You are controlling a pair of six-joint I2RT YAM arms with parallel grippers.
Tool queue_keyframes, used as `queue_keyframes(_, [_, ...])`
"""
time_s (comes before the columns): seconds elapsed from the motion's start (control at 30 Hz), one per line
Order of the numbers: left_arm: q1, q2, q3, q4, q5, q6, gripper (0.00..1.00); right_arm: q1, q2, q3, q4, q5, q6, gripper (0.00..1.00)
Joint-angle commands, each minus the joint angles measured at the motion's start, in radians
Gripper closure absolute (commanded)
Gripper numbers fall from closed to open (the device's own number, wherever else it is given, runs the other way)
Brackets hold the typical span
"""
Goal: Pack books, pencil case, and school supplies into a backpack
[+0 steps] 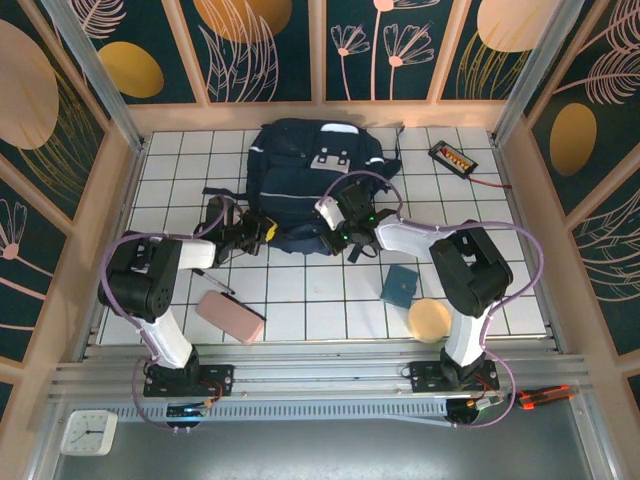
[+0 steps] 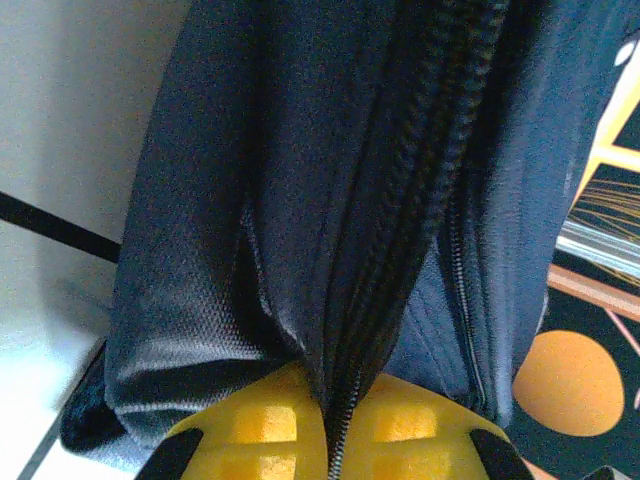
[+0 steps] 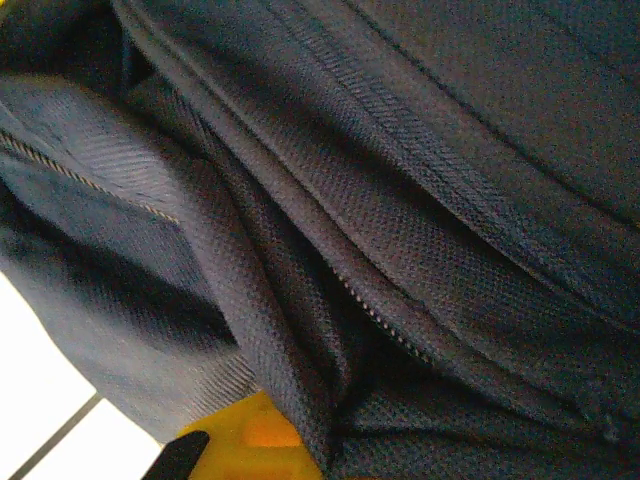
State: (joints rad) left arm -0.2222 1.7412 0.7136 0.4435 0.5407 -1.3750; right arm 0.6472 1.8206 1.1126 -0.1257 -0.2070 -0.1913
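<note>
Top external view, lower left: your pink pencil case [image 1: 229, 317] lies on the bench [image 1: 300, 305], with the black pen [image 1: 213, 281] just above it. At centre frame sits the backpack [image 1: 300, 170]. Your left hand [image 1: 263, 231] is clamped on its lower-left zip edge, and your right hand [image 1: 345, 230] is closed on fabric at its lower right. The teal pad [image 1: 401, 285] lies right of centre.

- We are seeing the backpack [image 1: 305, 185] blocking the table's [image 1: 320, 300] back middle.
- We are finding bare tiles between the 2 arms, in front of it.
- The pencil case [image 1: 229, 317] and pen [image 1: 212, 281] are crowding our left arm [image 1: 150, 275]; the teal pad [image 1: 400, 285] and tan disc [image 1: 430, 320] are crowding our right arm [image 1: 470, 265].
</note>
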Motion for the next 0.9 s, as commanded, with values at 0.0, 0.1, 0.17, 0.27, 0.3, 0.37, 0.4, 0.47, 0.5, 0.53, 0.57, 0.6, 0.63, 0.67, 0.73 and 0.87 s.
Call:
queue_keyframes(0.0, [0.053, -0.082, 0.022, -0.161, -0.038, 0.135, 1.0, -0.058, -0.053, -0.013, -0.033, -0.065, 0.047, 1.0])
queue_keyframes(0.1, [0.102, -0.109, 0.025, -0.207, -0.024, 0.19, 1.0, -0.094, -0.045, 0.005, -0.066, -0.079, 0.052, 1.0])
queue_keyframes(0.17, [0.121, -0.115, 0.044, -0.241, -0.013, 0.222, 1.0, -0.139, -0.035, 0.03, -0.091, -0.097, 0.055, 1.0])
queue_keyframes(0.27, [0.126, -0.117, 0.077, -0.26, -0.001, 0.237, 1.0, -0.163, -0.034, 0.05, -0.108, -0.132, 0.065, 1.0])
queue_keyframes(0.3, [0.126, -0.114, 0.083, -0.249, 0.012, 0.231, 1.0, -0.167, -0.033, 0.059, -0.116, -0.164, 0.071, 1.0])
queue_keyframes(0.37, [0.124, -0.108, 0.098, -0.226, 0.045, 0.208, 1.0, -0.17, -0.025, 0.08, -0.139, -0.285, 0.1, 0.84])
queue_keyframes(0.4, [0.124, -0.108, 0.103, -0.218, 0.056, 0.197, 1.0, -0.164, -0.027, 0.079, -0.137, -0.333, 0.12, 0.75])
queue_keyframes(0.47, [0.124, -0.123, 0.121, -0.222, 0.074, 0.185, 1.0, -0.135, -0.041, 0.066, -0.105, -0.412, 0.181, 0.6])
queue_keyframes(0.5, [0.123, -0.131, 0.13, -0.228, 0.084, 0.185, 1.0, -0.116, -0.043, 0.061, -0.089, -0.434, 0.207, 0.55])
queue_keyframes(0.53, [0.124, -0.142, 0.142, -0.243, 0.089, 0.186, 1.0, -0.106, -0.043, 0.056, -0.068, -0.452, 0.249, 0.5])
queue_keyframes(0.57, [0.124, -0.152, 0.153, -0.258, 0.091, 0.191, 1.0, -0.071, -0.038, 0.052, -0.041, -0.465, 0.286, 0.47])
queue_keyframes(0.6, [0.124, -0.161, 0.159, -0.269, 0.092, 0.194, 1.0, -0.051, -0.028, 0.049, -0.023, -0.472, 0.313, 0.42])
queue_keyframes(0.63, [0.124, -0.167, 0.162, -0.274, 0.096, 0.193, 1.0, -0.034, -0.008, 0.053, -0.004, -0.479, 0.332, 0.39])
queue_keyframes(0.67, [0.124, -0.169, 0.161, -0.271, 0.099, 0.187, 1.0, -0.023, 0.013, 0.061, 0.001, -0.477, 0.345, 0.39])
queue_keyframes(0.73, [0.124, -0.168, 0.156, -0.256, 0.108, 0.174, 1.0, -0.013, 0.058, 0.076, 0.025, -0.476, 0.375, 0.39])
queue_keyframes(0.87, [0.124, -0.164, 0.146, -0.232, 0.124, 0.154, 1.0, -0.018, 0.117, 0.116, 0.047, -0.455, 0.382, 0.38])
